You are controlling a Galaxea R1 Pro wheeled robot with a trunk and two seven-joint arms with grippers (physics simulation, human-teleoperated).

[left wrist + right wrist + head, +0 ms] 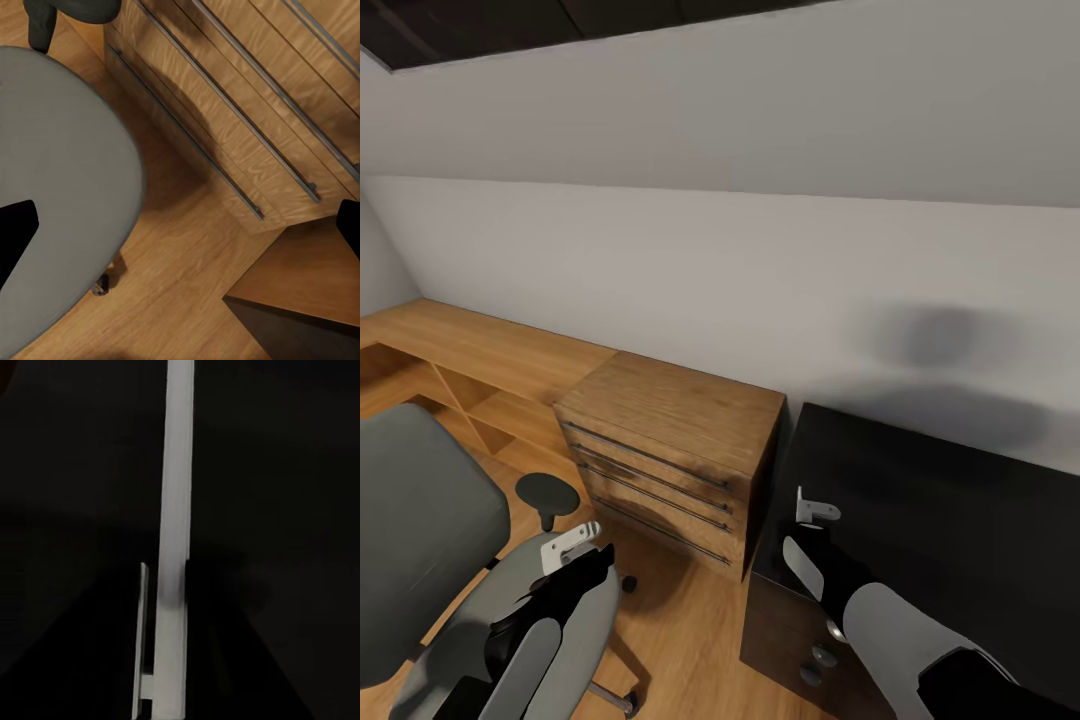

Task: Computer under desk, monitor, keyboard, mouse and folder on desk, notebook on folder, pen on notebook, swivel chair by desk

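Observation:
The grey swivel chair (430,520) stands at the left on the wooden floor, one black armrest (547,492) beside its seat. My left gripper (598,562) hangs over the seat's edge. In the left wrist view the left gripper (180,232) is open, its black fingertips (15,234) far apart above the seat (60,187) and the floor. The black desk (960,520) fills the right, its drawer unit with silver knobs (822,655) below. My right gripper (810,520) is over the desk's left end. A pale grey strip (176,510) crosses the dark right wrist view; I cannot tell what it is.
A light wooden chest (670,450) with long bar handles (225,97) stands between chair and desk, against the white wall. A low wooden shelf unit (470,370) runs along the wall at the left. One chair caster (101,283) rests on the floor by the chest.

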